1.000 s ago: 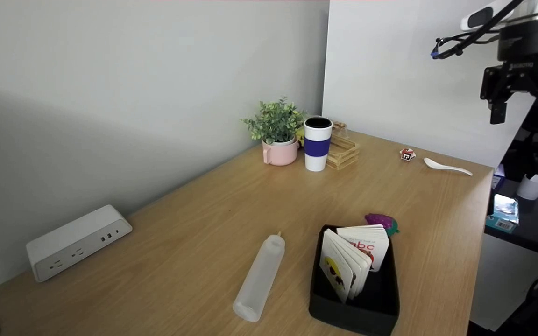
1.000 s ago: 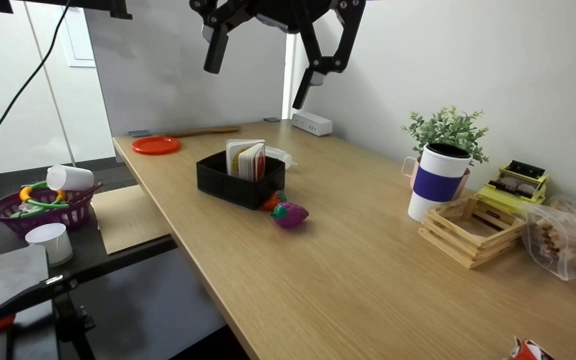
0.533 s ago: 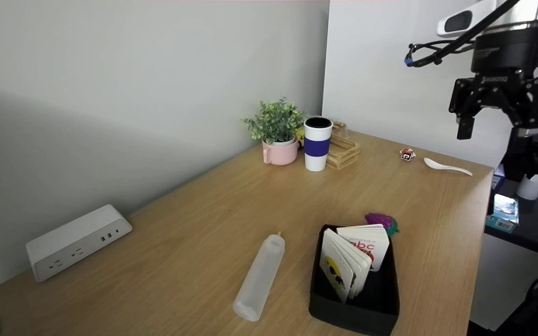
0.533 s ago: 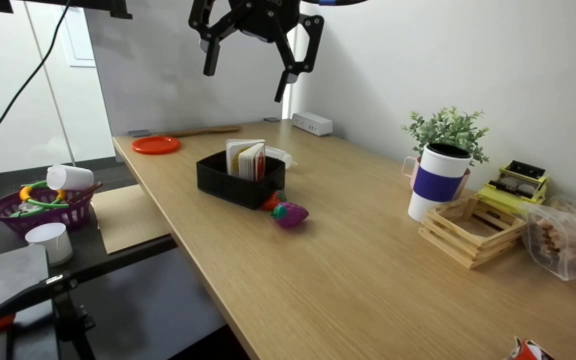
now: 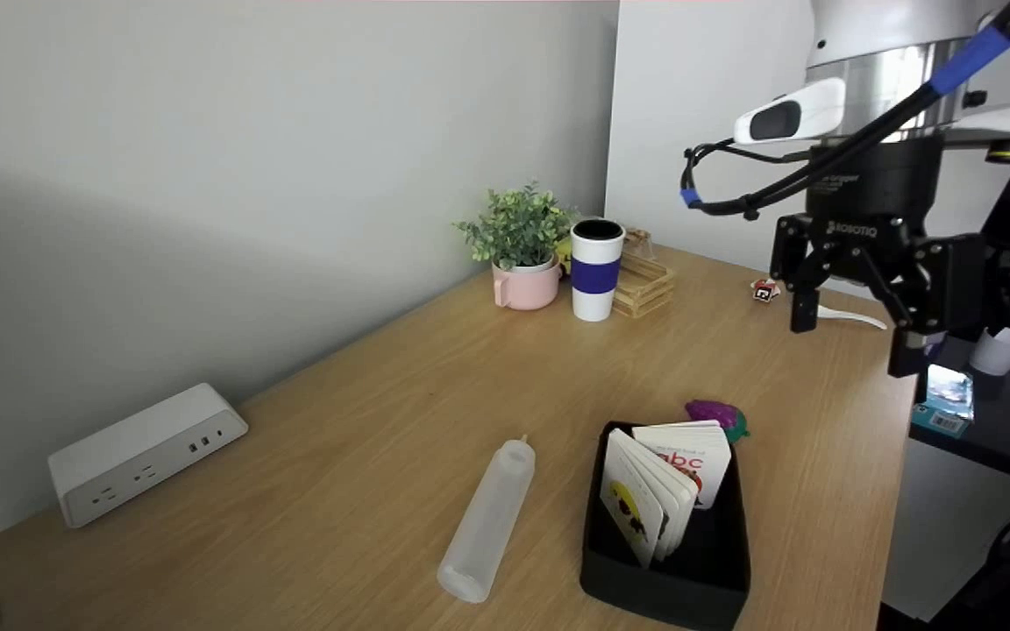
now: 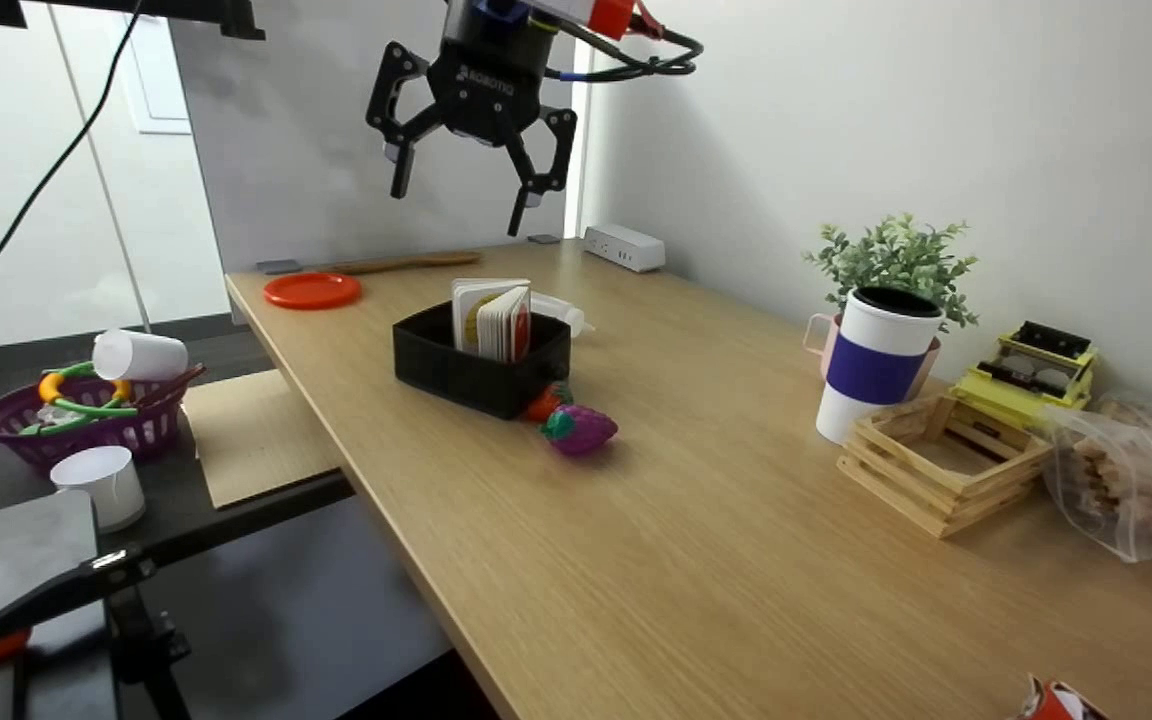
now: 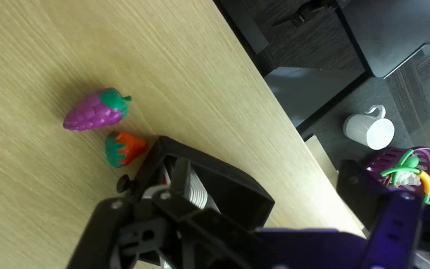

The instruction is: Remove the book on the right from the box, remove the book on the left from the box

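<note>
while both books (image 5: 656, 498) stay in the box (image 5: 658, 596) | end effector (image 5: 854, 340) now nearer — spread wide

I see soft shadow on the wall (image 5: 119, 263) along the worktop's (image 5: 356, 464) wall-side edge and, in my wrist view, pale glare at its free edge and a blurred gripper (image 7: 265, 177).

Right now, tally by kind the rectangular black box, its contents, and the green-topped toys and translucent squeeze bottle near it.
White board books: 2
Green-topped toys, purple and orange: 2
Translucent squeeze bottle: 1
Black box: 1
Total: 6
</note>
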`<state>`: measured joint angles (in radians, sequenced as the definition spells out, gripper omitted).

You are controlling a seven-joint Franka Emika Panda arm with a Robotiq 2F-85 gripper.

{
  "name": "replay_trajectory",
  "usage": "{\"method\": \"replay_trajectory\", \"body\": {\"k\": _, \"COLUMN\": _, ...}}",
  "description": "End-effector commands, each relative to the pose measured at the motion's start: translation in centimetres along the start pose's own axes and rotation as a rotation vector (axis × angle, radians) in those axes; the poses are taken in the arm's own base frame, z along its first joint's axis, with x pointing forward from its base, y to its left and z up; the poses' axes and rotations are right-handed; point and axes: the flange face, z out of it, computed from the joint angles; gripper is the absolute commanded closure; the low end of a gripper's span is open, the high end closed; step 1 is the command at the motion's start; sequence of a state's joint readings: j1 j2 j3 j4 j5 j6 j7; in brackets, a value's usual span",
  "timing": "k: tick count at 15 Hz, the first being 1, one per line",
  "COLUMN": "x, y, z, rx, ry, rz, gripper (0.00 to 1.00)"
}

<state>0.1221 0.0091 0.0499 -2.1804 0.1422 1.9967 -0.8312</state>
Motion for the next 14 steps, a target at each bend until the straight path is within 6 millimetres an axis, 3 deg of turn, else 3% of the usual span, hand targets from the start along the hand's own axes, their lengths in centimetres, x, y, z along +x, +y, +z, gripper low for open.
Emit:
{"method": "replay_trajectory", "body": {"k": 1, "x": 3.6, "y": 1.9, "z": 1.4, "rx": -0.050, "ry": 0.012, "rz": 0.005, "gripper": 0.00}}
{"method": "replay_trajectory", "body": {"k": 4, "x": 4.5, "y": 4.3, "z": 1.2, "rx": -0.145, "ry": 0.143, "rz": 0.132, "gripper": 0.00}}
{"method": "replay_trajectory", "body": {"k": 8, "x": 4.2, "y": 6.5, "z": 0.7, "rx": -0.223, "ry": 0.297, "rz": 0.304, "gripper": 0.00}}
{"method": "replay_trajectory", "body": {"k": 14, "x": 3.9, "y": 6.6, "z": 0.7, "rx": -0.223, "ry": 0.283, "rz": 0.331, "gripper": 0.00}}
